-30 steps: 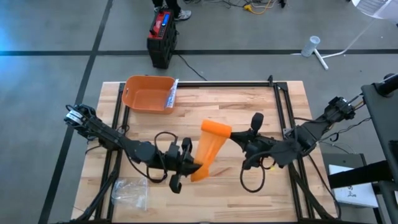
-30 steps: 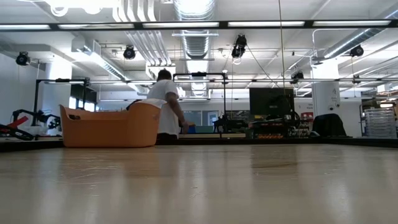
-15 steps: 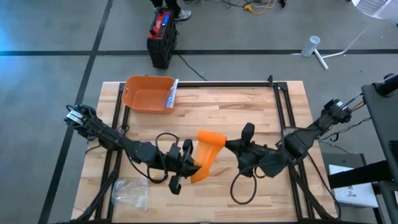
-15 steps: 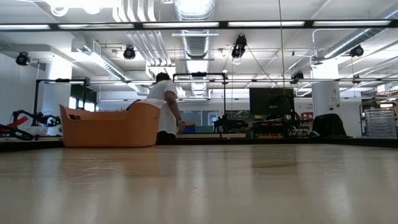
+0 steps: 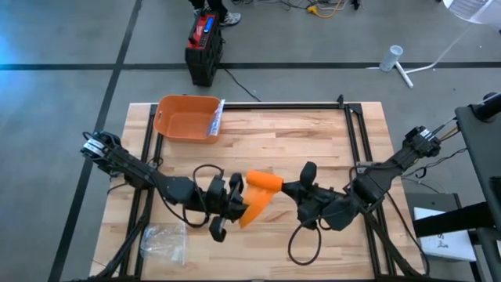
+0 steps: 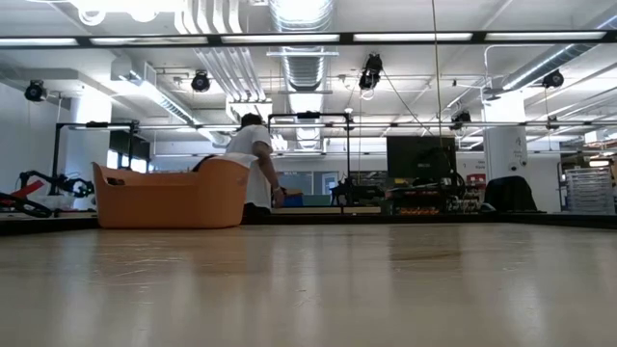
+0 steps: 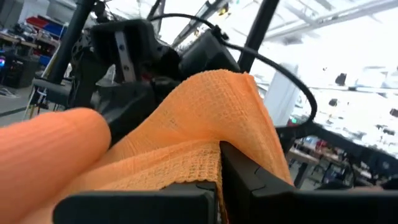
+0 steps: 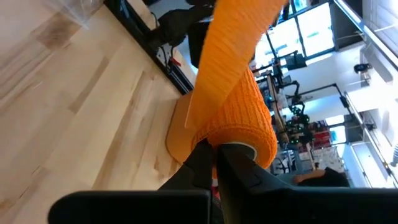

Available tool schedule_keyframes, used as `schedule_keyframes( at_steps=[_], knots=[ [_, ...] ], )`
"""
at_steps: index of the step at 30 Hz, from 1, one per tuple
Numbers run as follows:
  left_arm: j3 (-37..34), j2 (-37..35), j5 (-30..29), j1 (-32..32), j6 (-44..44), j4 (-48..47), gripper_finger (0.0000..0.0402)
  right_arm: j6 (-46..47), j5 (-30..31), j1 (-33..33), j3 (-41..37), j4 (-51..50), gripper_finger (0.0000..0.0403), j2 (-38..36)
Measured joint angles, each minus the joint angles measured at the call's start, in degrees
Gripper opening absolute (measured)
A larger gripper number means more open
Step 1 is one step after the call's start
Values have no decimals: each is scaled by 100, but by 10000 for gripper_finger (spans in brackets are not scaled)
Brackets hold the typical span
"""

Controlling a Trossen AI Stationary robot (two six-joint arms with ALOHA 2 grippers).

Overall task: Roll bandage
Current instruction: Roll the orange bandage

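The wooden tabletop (image 5: 313, 133) carries an orange bin (image 5: 186, 118) at its far left corner and a clear plastic bag (image 5: 163, 241) at its near left corner, both well apart from the work. The orange bandage (image 5: 258, 196) hangs above the middle of the tabletop, toward the near edge, stretched between the two arms. The left gripper (image 5: 235, 205) is closed on the loose end of the strip; the right gripper (image 5: 291, 188) is closed on the rolled end, its fingers pinching the roll's core in the right wrist view. Judged risks: the short span may slacken and wind unevenly; the loose end may slip from the left pinch if tension rises; the two grippers, now near each other, may collide.
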Motion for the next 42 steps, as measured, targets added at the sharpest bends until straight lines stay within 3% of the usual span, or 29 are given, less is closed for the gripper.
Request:
schedule_keyframes(
  at_steps=[9, 15, 20, 23, 30, 34, 42],
  knots=[
    [0, -246, 7, 448, -382, -147, 0, 40, -407, -4, 0, -22, 0, 0],
    [0, -513, 38, 828, -189, -906, 0, 509, -1323, -7, 0, -39, 0, -5],
    [17, -527, 823, 1062, 337, -1003, 3, 1137, -1825, -106, 0, -60, 0, -13],
    [200, -539, 1067, 1164, 460, -1739, 17, 1333, -2373, -144, 0, 121, 0, -45],
    [1293, -447, 1151, 1247, 725, -4096, 93, 895, -2891, -192, 0, 479, 0, -68],
    [2070, -411, 1598, 1247, 814, -5403, 159, 790, -3421, -273, 0, 487, 0, -72],
    [2778, -418, 1780, 1273, 735, -6310, 275, 988, -3603, -302, 0, 687, 0, -52]
  ],
)
